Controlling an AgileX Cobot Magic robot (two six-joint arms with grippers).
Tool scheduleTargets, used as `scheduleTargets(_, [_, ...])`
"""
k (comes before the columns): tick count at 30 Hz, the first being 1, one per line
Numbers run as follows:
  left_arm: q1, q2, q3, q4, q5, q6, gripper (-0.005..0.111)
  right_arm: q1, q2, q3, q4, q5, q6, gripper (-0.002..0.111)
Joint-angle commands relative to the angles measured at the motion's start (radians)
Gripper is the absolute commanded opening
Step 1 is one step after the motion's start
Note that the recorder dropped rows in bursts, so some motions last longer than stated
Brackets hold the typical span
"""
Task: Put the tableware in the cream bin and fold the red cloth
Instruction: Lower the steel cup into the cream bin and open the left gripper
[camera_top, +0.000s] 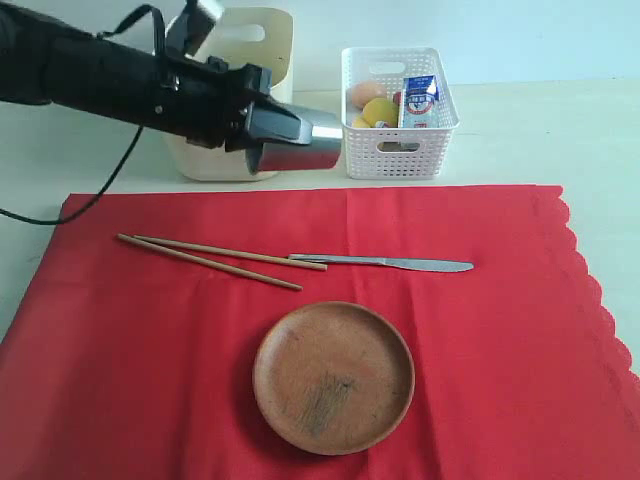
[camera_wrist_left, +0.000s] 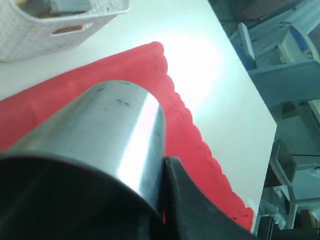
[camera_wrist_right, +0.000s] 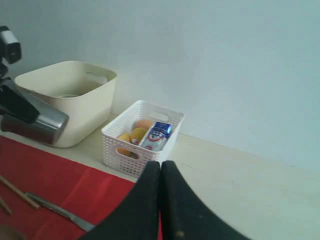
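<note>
My left gripper (camera_top: 282, 128) is shut on the steel tumbler (camera_top: 303, 147), which hangs on its side just in front of the cream bin (camera_top: 205, 160). In the left wrist view one dark finger (camera_wrist_left: 192, 202) presses the tumbler (camera_wrist_left: 117, 130) by its rim. The red cloth (camera_top: 500, 330) lies spread flat, its scalloped edge on the right. On it lie the chopsticks (camera_top: 220, 255), the metal knife (camera_top: 390, 263) and the round wooden plate (camera_top: 333, 377). My right gripper (camera_wrist_right: 160, 172) is shut and empty, high over the near right side; it is out of the exterior view.
A white lattice basket (camera_top: 400, 105) holding foods and a milk carton (camera_top: 418, 100) stands right of the cream bin (camera_wrist_right: 75, 100). The pale table (camera_top: 560, 130) runs beyond the cloth. The left arm reaches in from the upper left.
</note>
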Motion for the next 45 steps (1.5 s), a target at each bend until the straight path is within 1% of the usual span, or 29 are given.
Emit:
scheduleTargets(1, [0.002, -0.132, -0.003, 0.020, 0.011, -0.002, 0.001, -0.100, -0.033, 0.005, 0.001, -0.011, 0.007, 0.000])
scheduleTargets(5, [0.015, -0.218, -0.003, 0.077, -0.022, -0.002, 0.001, -0.181, -0.057, 0.005, 0.001, -0.020, 0.007, 0.000])
scheduleTargets(6, [0.017, -0.258, -0.003, 0.126, -0.061, -0.002, 0.000, -0.220, -0.070, 0.005, 0.001, -0.018, 0.007, 0.000])
scheduleTargets(7, [0.017, -0.277, -0.003, 0.151, -0.082, -0.002, 0.000, -0.235, -0.074, 0.005, 0.001, -0.013, 0.007, 0.000])
scheduleTargets(9, [0.017, -0.325, -0.003, 0.220, -0.166, -0.002, 0.000, -0.293, -0.098, 0.005, 0.001, -0.013, 0.007, 0.000])
scheduleTargets(11, [0.017, -0.356, -0.003, 0.280, -0.275, -0.012, 0.000, -0.350, -0.132, 0.005, 0.001, -0.013, 0.007, 0.000])
scheduleTargets(15, [0.017, -0.349, -0.003, 0.370, -0.470, -0.073, 0.000, -0.411, -0.167, 0.005, -0.001, -0.013, 0.007, 0.000])
scheduleTargets(21, [0.017, -0.235, -0.003, 0.388, -0.640, -0.077, 0.000, -0.414, -0.169, 0.005, -0.001, -0.012, 0.007, 0.000])
scheduleTargets(25, [0.017, -0.152, -0.044, 0.393, -0.665, -0.077, 0.000, -0.414, -0.169, 0.005, -0.001, -0.012, 0.007, 0.000])
scheduleTargets(34, [0.017, 0.068, -0.258, 0.393, -0.665, -0.085, 0.000, -0.414, -0.169, 0.005, 0.003, -0.014, 0.007, 0.000])
scheduleTargets(39, [0.017, 0.193, -0.353, 0.393, -0.656, -0.087, 0.001, -0.414, -0.169, 0.005, 0.010, -0.012, 0.007, 0.000])
scheduleTargets(41, [0.017, 0.241, -0.389, 0.390, -0.656, -0.108, 0.007, -0.414, -0.169, 0.005, 0.034, -0.012, 0.007, 0.000])
scheduleTargets(42, [0.017, 0.266, -0.408, 0.390, -0.654, -0.110, 0.016, -0.414, -0.169, 0.005, 0.045, -0.012, 0.007, 0.000])
scheduleTargets(43, [0.017, 0.274, -0.412, 0.390, -0.655, -0.110, 0.021, -0.414, -0.169, 0.005, 0.045, -0.012, 0.007, 0.000])
scheduleTargets(44, [0.017, 0.288, -0.426, 0.390, -0.652, -0.110, 0.030, -0.414, -0.169, 0.005, 0.045, -0.012, 0.007, 0.000])
scheduleTargets(45, [0.017, 0.292, -0.430, 0.390, -0.646, -0.110, 0.034, -0.414, -0.169, 0.005, 0.045, -0.012, 0.007, 0.000])
